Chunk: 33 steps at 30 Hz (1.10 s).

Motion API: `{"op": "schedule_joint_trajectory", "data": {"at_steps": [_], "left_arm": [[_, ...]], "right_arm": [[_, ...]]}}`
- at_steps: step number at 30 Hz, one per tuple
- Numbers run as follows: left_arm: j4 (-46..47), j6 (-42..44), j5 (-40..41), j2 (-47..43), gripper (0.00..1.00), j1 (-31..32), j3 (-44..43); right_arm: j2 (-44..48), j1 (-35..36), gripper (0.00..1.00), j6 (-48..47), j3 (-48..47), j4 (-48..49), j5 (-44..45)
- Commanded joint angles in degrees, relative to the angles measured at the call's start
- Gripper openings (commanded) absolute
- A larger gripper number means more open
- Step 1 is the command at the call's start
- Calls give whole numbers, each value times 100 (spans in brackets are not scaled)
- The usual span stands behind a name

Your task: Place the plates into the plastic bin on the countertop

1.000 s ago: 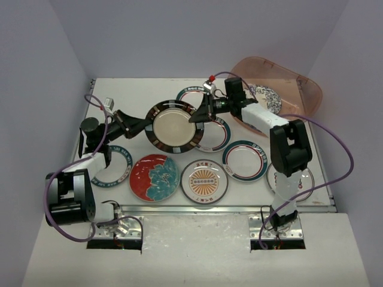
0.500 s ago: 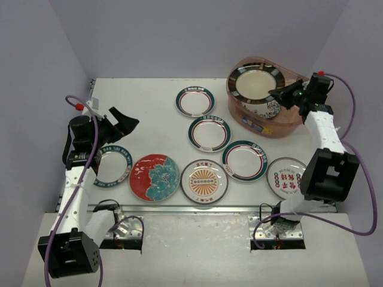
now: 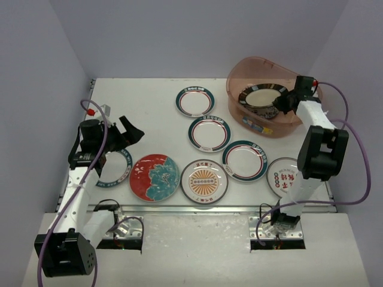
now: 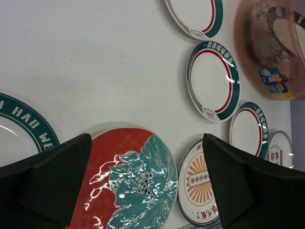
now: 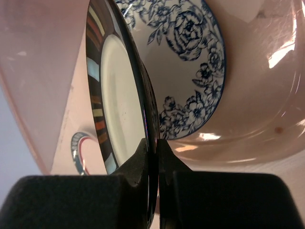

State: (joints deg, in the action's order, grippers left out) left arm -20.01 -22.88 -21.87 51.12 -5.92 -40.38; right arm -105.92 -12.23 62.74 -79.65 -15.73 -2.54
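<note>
The plastic bin [image 3: 238,107] stands at the back right of the countertop [image 3: 143,95]. My right gripper [image 3: 285,101] is shut on the rim of the dark-rimmed plate [image 3: 261,98], holding it tilted inside the bin. The right wrist view shows that gripper [image 5: 155,145] pinching the plate [image 5: 119,95] on edge over a blue floral plate [image 5: 190,62]. My left gripper [image 3: 129,131] is open and empty, also in the left wrist view [image 4: 147,183], over the red-and-teal floral plate [image 4: 128,181]. The orange sunburst plate [image 3: 204,180] lies beside it.
Three teal-and-red rimmed plates [image 3: 195,101] [image 3: 209,133] [image 3: 245,160] lie mid-table. A teal lettered plate [image 3: 114,170] lies at the left and a red-lettered plate [image 3: 289,177] at the right. A metal strip [image 3: 197,208] runs along the near edge. Lavender walls surround.
The dark-rimmed plate went from mid-table between both grippers to the bin in my right gripper, and has now sunk lower inside it. My left gripper drew back left, open.
</note>
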Motion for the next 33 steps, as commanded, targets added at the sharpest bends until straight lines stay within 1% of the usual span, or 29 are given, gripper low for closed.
{"op": "schedule_joint_trajectory", "data": {"at_steps": [1,4,7,11,13,17,19,24,27,29,32,33], "left_arm": [[137,126,-113,8,100,55,-78],[146,126,-133,12,100,90,-62],[168,126,-170,26,100,105,-65],[181,135,-239,64,100,105,-55],[181,142,-270,51,100,124,-49],[183,153,-302,-10,100,165,-38],[207,153,-326,-66,100,221,-14],[238,179,-498,-102,100,275,-5],[260,179,-549,-122,100,284,4],[269,179,-581,-120,100,292,4],[269,188,-650,-90,100,323,-5],[269,188,-664,-81,100,331,-5]], "right_arm": [[-39,18,0,-222,-699,731,382],[-139,80,0,-559,-882,610,658],[-103,73,0,-703,-829,838,513],[94,74,0,-704,-372,1650,355],[-48,80,0,-744,-611,1591,408],[-333,139,0,-1133,-926,1502,566],[-461,219,0,-1405,-1126,1742,622],[-767,396,0,-2299,-1452,1832,593],[-812,456,0,-2477,-1257,1828,744],[-687,458,0,-2416,-913,1913,946],[-626,455,6,-2368,-664,1893,1259],[-635,450,6,-2362,-652,1850,1312]]}}
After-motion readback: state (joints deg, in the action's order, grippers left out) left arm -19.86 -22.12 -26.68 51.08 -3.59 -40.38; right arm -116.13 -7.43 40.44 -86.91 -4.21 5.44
